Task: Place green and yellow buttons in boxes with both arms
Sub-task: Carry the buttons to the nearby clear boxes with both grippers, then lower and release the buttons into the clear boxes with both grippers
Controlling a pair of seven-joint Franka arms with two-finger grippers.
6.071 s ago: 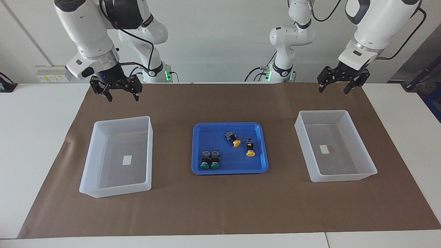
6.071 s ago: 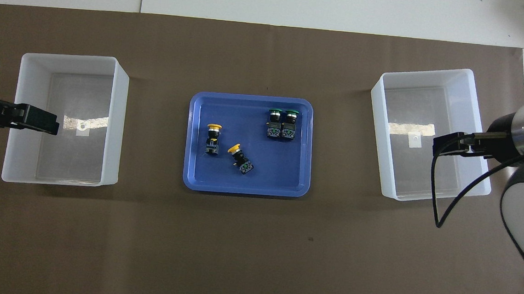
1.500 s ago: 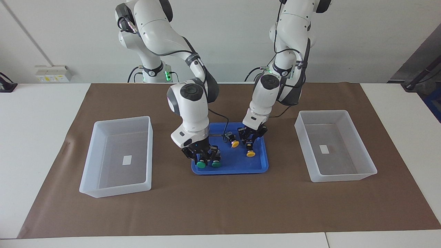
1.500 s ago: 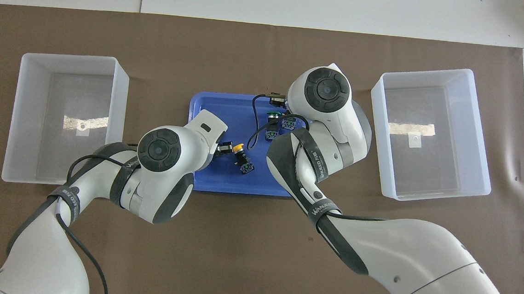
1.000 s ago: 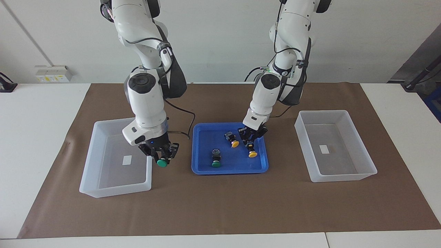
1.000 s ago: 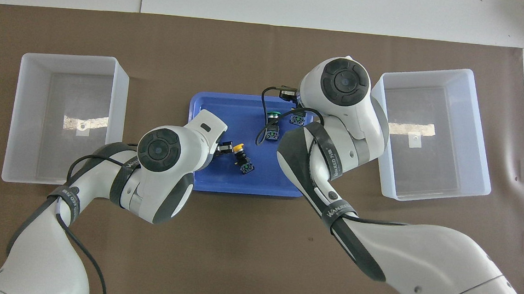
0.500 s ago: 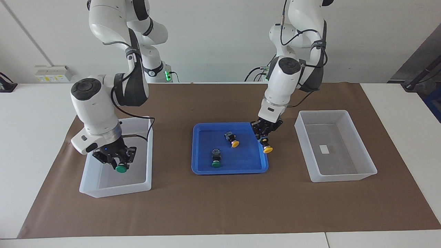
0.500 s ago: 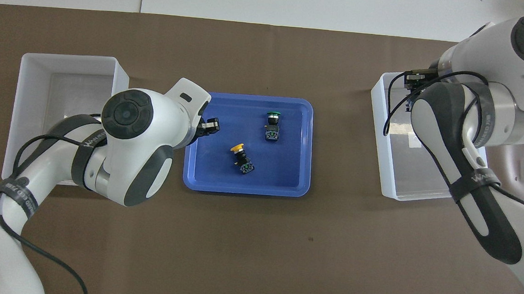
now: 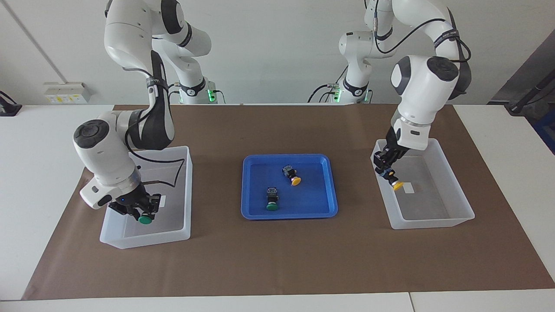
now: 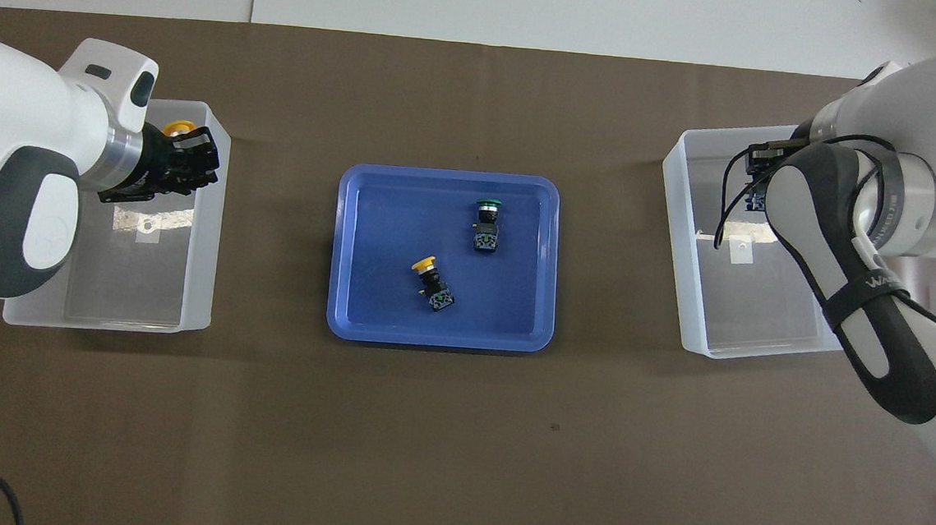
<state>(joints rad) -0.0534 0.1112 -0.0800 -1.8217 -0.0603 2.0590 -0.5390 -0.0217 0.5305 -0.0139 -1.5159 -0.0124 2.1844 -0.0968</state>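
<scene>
My right gripper [image 9: 140,213] is shut on a green button [image 9: 145,220] and holds it low inside the box [image 9: 147,241] at the right arm's end. My left gripper [image 9: 385,168] is shut on a yellow button [image 9: 396,185] over the other box [image 9: 433,223], just inside its wall beside the tray. In the overhead view the left gripper [image 10: 187,154] shows with the yellow cap [image 10: 178,126]. One green button [image 9: 272,201] and one yellow button [image 9: 292,175] lie in the blue tray [image 9: 256,212].
The blue tray [image 10: 366,305] sits mid-table between the two boxes on a brown mat [image 9: 277,260]. Both arms hang over their boxes. The white tabletop borders the mat.
The left gripper carried the yellow button from the tray's edge to over its box. The right gripper sank lower in its box with the green button.
</scene>
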